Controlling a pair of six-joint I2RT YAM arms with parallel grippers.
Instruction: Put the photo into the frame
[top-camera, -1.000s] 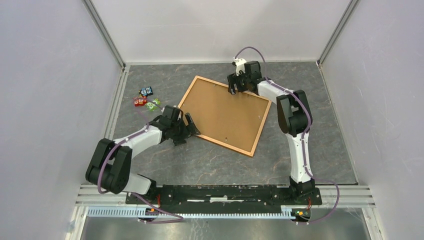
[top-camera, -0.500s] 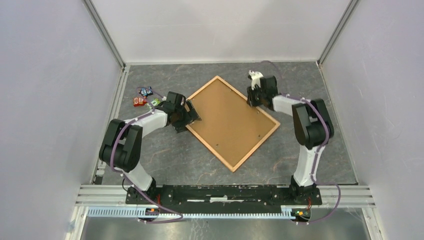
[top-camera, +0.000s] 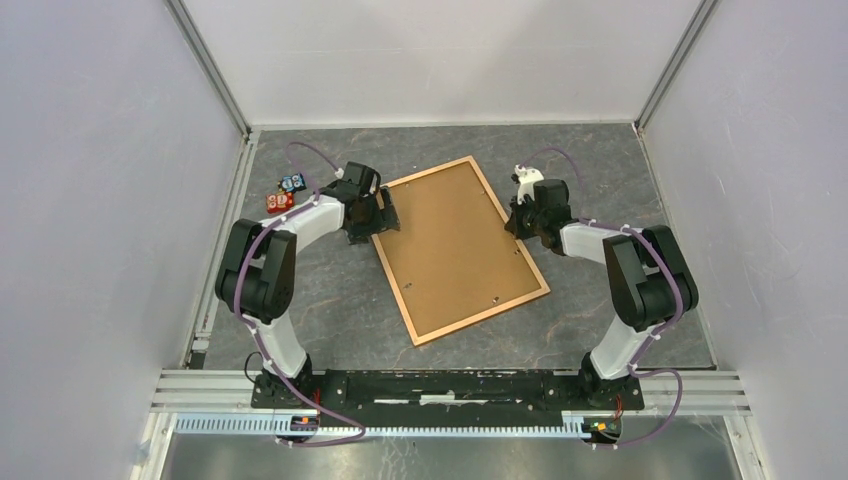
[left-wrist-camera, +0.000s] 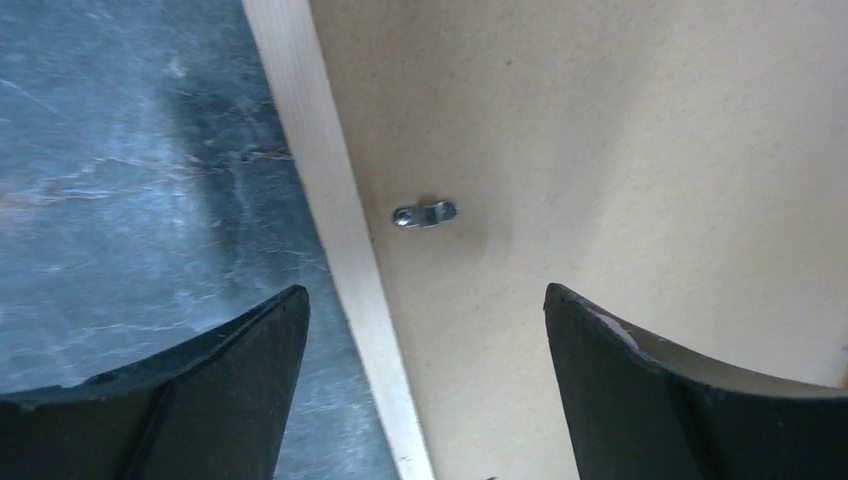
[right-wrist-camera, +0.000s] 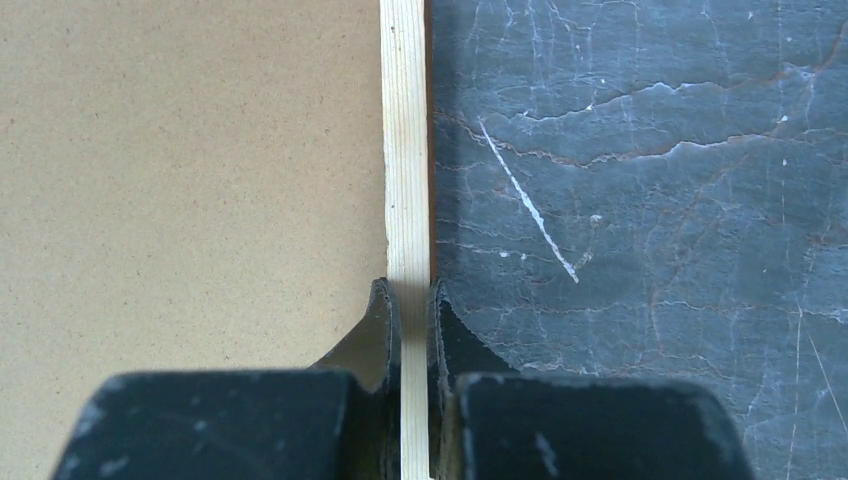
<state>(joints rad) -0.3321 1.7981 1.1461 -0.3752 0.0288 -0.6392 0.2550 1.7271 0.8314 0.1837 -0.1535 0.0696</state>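
Nearest my end of the table there's just bare marbled surface, then the near corner of the frame. It lies flat, roughly mid-table, brown fibreboard back up, and skewed so no side runs square to the arms.

Halfway up its right side, the right pincer is clamped on the thin pale wood edge, one finger over the backing and one over the table side. That grip looks solid to me.

Across on the left side and a touch farther out, the left pincer has its fingers wide apart with nothing between them. It hovers astride the left edge, one finger over the table and one over the backing. Just ahead of it there's a little metal tab on the backing, right beside the wood.

Beyond that, off the frame's far-left corner, are some small coloured packets, not involved.

The photo isn't in any view, so I can't tell if it's under the backing or somewhere else.

My read is that we're on the backing step, with the right side pinning the frame while the left goes for that tab. Next I'd bring one left fingertip onto the tab and swivel it gently. It's tiny and sits flat, so it wants a fine touch, and the right has to hold firm or the whole frame will slide.
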